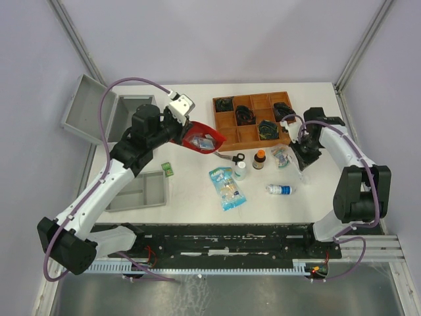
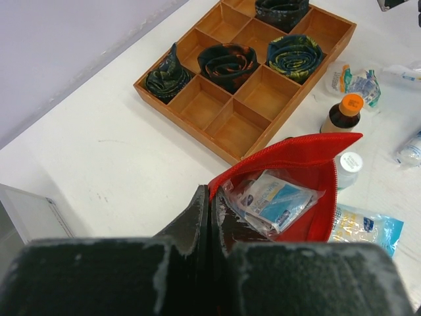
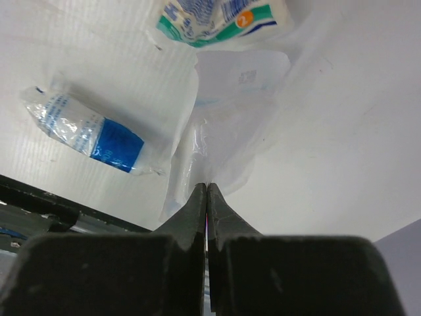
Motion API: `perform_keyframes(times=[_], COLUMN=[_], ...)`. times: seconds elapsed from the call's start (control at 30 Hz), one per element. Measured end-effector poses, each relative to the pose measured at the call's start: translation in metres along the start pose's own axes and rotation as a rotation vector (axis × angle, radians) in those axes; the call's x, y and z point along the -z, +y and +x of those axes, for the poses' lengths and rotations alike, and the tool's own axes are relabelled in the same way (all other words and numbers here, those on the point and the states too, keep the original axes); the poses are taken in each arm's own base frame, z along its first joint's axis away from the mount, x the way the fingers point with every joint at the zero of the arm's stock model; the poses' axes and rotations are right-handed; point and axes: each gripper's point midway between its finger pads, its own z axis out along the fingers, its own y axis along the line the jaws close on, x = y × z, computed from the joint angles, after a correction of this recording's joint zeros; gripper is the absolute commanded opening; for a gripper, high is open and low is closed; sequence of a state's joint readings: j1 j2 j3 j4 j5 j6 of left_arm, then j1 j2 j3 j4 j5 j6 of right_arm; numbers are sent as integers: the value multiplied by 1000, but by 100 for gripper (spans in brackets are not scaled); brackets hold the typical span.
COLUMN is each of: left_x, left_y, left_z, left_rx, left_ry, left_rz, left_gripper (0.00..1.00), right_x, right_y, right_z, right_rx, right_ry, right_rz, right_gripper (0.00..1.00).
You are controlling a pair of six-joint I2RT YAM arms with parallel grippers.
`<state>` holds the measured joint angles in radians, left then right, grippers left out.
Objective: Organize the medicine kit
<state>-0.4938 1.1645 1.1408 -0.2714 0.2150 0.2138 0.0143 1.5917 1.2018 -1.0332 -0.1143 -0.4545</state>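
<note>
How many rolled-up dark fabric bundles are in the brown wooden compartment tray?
4 rolled dark fabric bundles, in separate compartments of the brown wooden tray: far-left corner, middle, far right, near right. None looks hidden.

Red pouch (image 2: 309, 158), brown tray (image 2: 200, 105) (patterned rolls (image 2: 227, 62)), grey case (image 1: 89, 106), clear packet (image 3: 230, 112)

Wooden tray (image 2: 266, 93), cloth pouch (image 2: 309, 150), glossy plastic packet (image 3: 230, 112)

Count: metal case (image 1: 82, 108) 1; grey tray (image 1: 141, 191) 1; wooden tray (image 1: 227, 122) 1, with 4 rolled bands (image 1: 223, 103) (image 1: 245, 116) (image 1: 268, 128) (image 1: 283, 109); red pouch (image 1: 197, 138) 1; small bottles (image 1: 260, 158) (image 1: 240, 170) 2; clear bag (image 3: 230, 99) 1; printed packets (image 1: 227, 186) (image 1: 281, 189) (image 1: 281, 155) outside pouch 3; green item (image 1: 167, 169) 1
</note>
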Motion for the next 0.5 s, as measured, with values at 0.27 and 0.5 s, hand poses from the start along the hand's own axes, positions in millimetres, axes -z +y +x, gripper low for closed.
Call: perform_keyframes(times=[0.27,0.5], left_x=[-3,-4], left_y=[-1,-2], left_z=[7,10], left_rx=[1,0], left_ry=[4,-4], left_rz=[2,3], left_gripper=[3,3], right_x=[1,-1], right_y=[13,22], right_z=[-10,-19], right_rx=[20,39], right_ry=[-18,-37], right_rz=[-18,-20], right_gripper=[1,1])
